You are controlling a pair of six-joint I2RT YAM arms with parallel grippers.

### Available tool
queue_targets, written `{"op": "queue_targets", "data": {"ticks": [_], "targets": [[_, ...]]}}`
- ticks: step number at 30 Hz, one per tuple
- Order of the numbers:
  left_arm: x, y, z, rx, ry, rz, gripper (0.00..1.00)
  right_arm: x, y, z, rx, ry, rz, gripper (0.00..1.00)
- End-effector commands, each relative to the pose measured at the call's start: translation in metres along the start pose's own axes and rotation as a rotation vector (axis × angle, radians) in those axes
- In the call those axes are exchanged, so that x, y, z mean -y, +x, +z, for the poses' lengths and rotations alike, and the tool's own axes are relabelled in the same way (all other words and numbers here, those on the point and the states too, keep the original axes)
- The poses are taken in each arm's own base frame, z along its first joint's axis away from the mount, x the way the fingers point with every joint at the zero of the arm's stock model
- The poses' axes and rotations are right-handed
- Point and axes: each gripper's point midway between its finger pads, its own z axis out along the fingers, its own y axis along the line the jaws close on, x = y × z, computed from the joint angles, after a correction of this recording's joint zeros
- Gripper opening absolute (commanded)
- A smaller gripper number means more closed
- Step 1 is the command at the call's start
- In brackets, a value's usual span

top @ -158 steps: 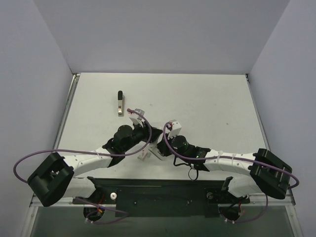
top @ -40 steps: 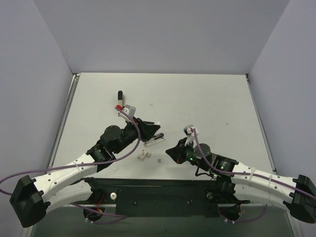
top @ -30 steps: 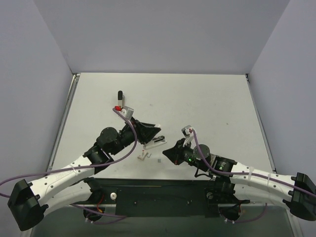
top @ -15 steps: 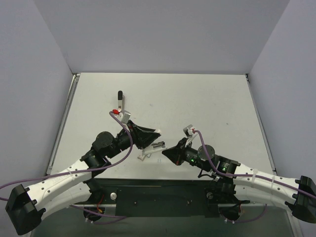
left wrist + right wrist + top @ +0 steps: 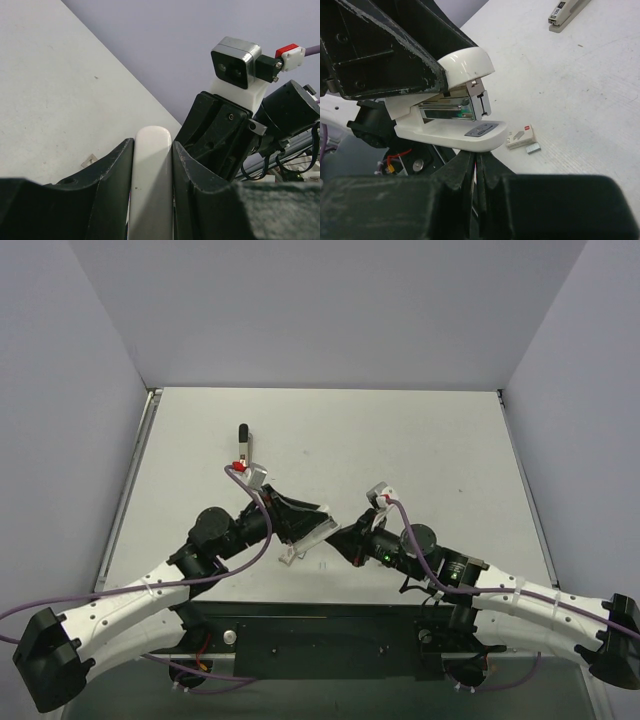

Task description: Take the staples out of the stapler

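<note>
Near the front edge, centre, the white plastic stapler (image 5: pixel 455 112) hangs above the table, its top arm pinched by the left gripper (image 5: pixel 151 150). Right gripper (image 5: pixel 475 158), fingers pressed together, points at the base's underside. Danger: a hard shove there twists the stapler loose, dropping it by the small white staple box (image 5: pixel 522 135).

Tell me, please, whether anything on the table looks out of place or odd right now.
Only one small thing: what looks like a loose strip of staples lies on the table beside a small staple box, near the white stapler clamped in the left gripper. Nothing looks damaged.
</note>
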Motion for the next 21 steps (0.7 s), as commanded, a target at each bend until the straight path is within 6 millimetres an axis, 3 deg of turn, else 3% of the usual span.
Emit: {"op": "queue_targets", "data": {"ticks": [1,7,21], "targets": [[0.017,0.005,0.002,-0.026,0.093,-0.012,0.0,-0.019,-0.042,0.0,0.101,-0.037,-0.077,0.0],[0.03,0.017,0.001,-0.099,0.174,-0.013,0.0,-0.023,-0.059,-0.004,0.121,-0.04,-0.153,0.0],[0.06,0.065,-0.008,-0.308,0.332,-0.032,0.0,-0.053,-0.128,0.003,0.24,-0.112,-0.267,0.0]]}}
